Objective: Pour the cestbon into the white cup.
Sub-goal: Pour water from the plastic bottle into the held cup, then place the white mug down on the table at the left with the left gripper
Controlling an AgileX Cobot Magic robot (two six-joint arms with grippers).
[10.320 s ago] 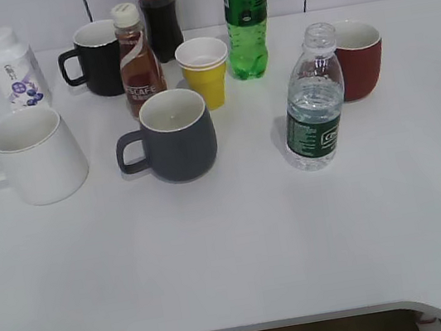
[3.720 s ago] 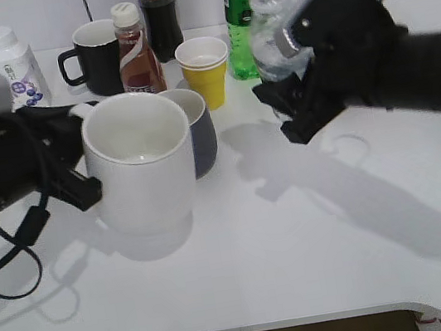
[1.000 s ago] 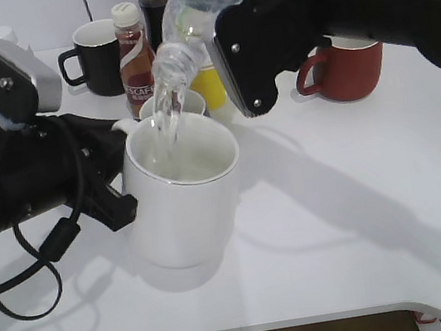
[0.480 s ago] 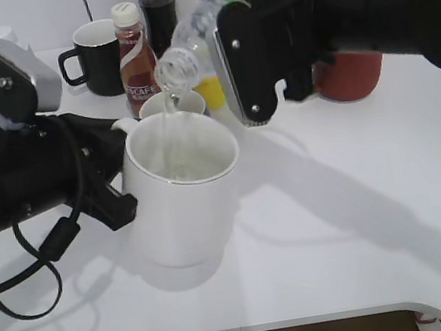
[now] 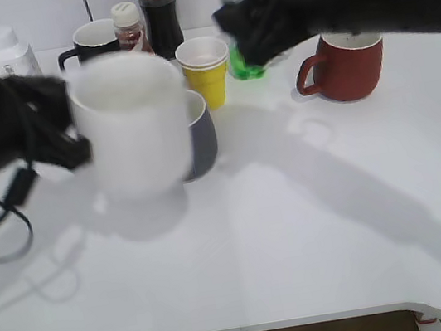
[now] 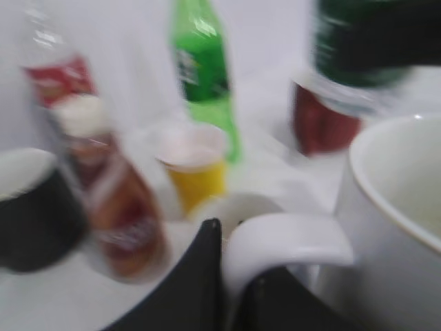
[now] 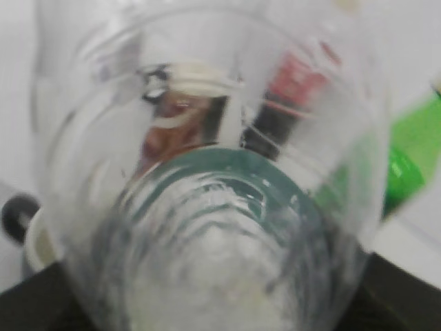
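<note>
In the exterior view the white cup [image 5: 132,125] is blurred and lifted in front of the grey mug [image 5: 199,134], carried by the left gripper [image 5: 75,146], a dark smear on the cup's left side. Only the left wrist view shows the grip: the cup's handle [image 6: 286,241] sits between the dark jaws, which are clenched on it, with the cup's rim [image 6: 386,200] at the right edge. The right gripper [image 5: 254,30] is a dark blur right of and above the cup, over the yellow paper cup [image 5: 205,69] and green soda bottle [image 5: 245,65]; the cestbon cannot be made out there. The right wrist view fills with the cestbon [image 7: 213,227], seen along its clear ribbed body, so the jaws grasp it, and the jaws themselves show dark at the bottom corners. The left wrist view also catches its dark green label [image 6: 365,48] above the cup. Compared with 0.5 s ago, the bottle's mouth is no longer over the cup and no stream falls; the cup has shifted left and back, and the right arm has risen away. The red mug [image 5: 347,65] stands on the tabletop [image 5: 314,226], well right of the cup.
</note>
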